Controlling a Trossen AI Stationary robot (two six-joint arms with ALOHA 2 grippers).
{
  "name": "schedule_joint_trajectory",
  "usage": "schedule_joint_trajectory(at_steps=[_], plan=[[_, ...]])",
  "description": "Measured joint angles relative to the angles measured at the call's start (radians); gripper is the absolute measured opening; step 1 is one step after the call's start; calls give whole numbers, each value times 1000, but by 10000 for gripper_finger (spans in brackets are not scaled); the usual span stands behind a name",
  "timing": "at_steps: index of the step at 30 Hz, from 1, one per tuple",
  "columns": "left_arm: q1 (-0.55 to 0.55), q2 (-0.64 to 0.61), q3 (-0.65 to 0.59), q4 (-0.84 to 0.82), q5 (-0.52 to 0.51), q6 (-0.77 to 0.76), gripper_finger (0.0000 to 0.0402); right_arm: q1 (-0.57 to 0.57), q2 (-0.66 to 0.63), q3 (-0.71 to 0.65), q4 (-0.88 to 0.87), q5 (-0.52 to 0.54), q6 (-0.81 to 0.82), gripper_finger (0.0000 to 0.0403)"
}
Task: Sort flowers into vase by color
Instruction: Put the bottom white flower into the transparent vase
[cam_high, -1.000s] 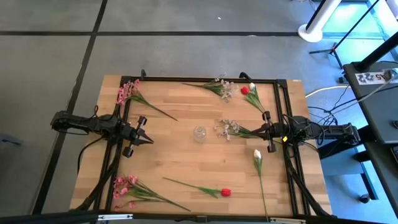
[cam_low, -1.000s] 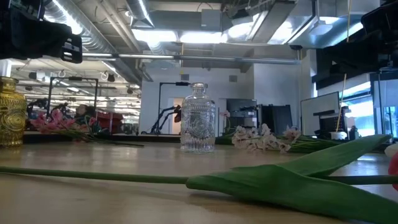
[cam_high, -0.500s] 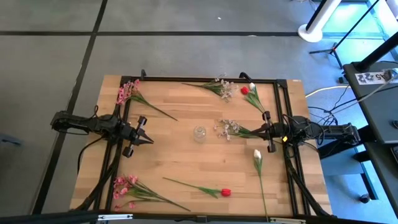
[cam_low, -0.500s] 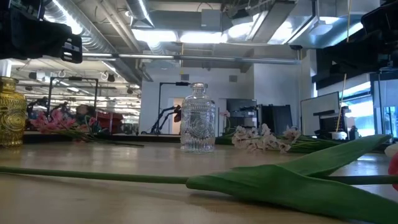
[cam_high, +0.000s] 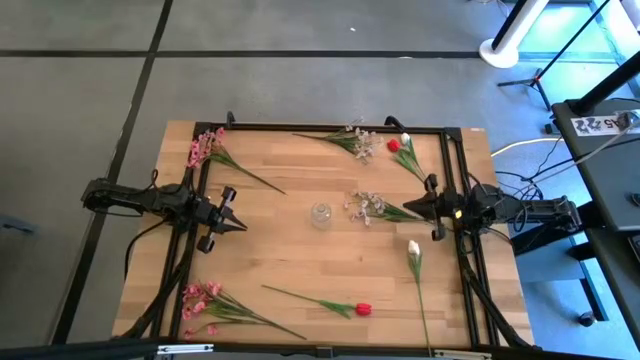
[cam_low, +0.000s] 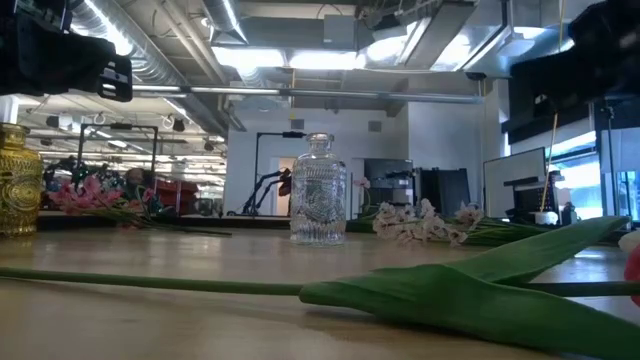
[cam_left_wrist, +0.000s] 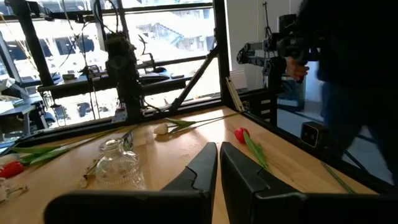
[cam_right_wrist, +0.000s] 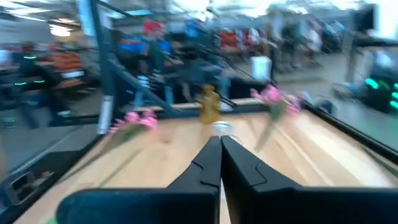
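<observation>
A: Where do the flowers lie on the pale wooden table (cam_high: 290, 250)?

B: All flat on it. A pink blossom spray (cam_high: 207, 147) is at the far left corner, another pink bunch (cam_high: 205, 300) at the near left. A red rosebud on a long green stem (cam_high: 362, 309) lies along the near edge, a white rosebud stem (cam_high: 413, 248) near the right rail, a second red rosebud (cam_high: 395, 144) with a white bud just beside it at the far right, and small white blossom sprigs (cam_high: 365, 205) right of centre.

A: And the vase?

B: A small clear ribbed glass bottle (cam_high: 320, 214) stands upright mid-table with nothing in it. A yellow glass vase (cam_low: 20, 180) stands at the left edge.

A: The arms?

B: The left gripper (cam_high: 231, 211) hovers left of the bottle, fingers pressed together, holding nothing. The right gripper (cam_high: 432, 207) hangs over the green stems of the white sprigs, fingers likewise together.
</observation>
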Motion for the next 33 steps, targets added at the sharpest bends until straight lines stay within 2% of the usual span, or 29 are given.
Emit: schedule_joint_trajectory(at_steps=[4,7,12,15,18,21,28,31,33], plan=[[0,0,0,0,0,0,18,0,152,91,-77,107,92,7],[0,0,0,0,0,0,18,0,312,191,-131,142,259,7],[0,0,0,0,0,0,18,-1,581,418,-480,118,397,7],[0,0,0,0,0,0,18,-1,738,537,-680,115,404,7],[0,0,0,0,0,0,18,-1,874,623,-788,133,397,14],[0,0,0,0,0,0,18,-3,1000,661,-849,84,334,53],[0,0,0,0,0,0,18,-1,1236,671,-842,64,237,207],[0,0,0,0,0,0,18,-5,1314,670,-827,65,165,244],[0,0,0,0,0,0,18,-23,1356,671,-816,70,128,254]])
